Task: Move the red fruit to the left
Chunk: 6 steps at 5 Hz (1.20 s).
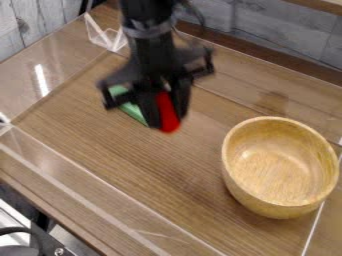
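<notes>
The red fruit hangs between the fingers of my gripper, which is shut on it above the wooden table, left of centre. The fruit is small, glossy and red, and it points downward below the black jaws. The image is blurred by motion. Just behind and left of the gripper, the green block lies flat on the table, partly hidden by the fingers. My black arm comes down from the top of the view.
A light wooden bowl stands on the right side of the table. A transparent wall edge runs along the front left. A grey plank wall lies behind the table.
</notes>
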Each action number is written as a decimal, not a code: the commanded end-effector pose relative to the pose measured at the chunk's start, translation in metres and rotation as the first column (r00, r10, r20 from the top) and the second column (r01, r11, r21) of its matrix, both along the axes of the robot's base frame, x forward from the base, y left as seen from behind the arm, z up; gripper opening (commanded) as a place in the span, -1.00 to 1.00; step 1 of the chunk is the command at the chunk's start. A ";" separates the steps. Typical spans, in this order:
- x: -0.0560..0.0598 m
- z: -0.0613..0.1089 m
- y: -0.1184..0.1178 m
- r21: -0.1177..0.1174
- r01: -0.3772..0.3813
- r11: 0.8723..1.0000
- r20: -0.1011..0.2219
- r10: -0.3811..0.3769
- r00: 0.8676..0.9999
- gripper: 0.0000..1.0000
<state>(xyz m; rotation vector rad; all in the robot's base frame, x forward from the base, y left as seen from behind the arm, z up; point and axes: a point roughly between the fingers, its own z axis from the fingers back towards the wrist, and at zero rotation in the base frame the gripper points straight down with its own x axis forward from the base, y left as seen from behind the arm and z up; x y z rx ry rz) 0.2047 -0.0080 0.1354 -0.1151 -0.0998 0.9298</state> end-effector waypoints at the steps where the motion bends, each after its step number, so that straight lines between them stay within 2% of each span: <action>1: 0.018 0.011 0.044 0.005 -0.094 0.996 0.058 0.093 0.994 -1.00; 2: 0.026 0.007 0.050 -0.006 -0.125 0.992 0.054 0.125 0.991 -1.00; 3: 0.026 0.013 0.047 -0.013 -0.143 0.990 0.049 0.144 0.988 -1.00; 5: 0.029 0.013 0.046 -0.026 -0.220 0.975 0.041 0.221 0.974 -1.00; 6: 0.042 0.013 0.056 -0.029 -0.227 0.973 0.038 0.228 0.973 -1.00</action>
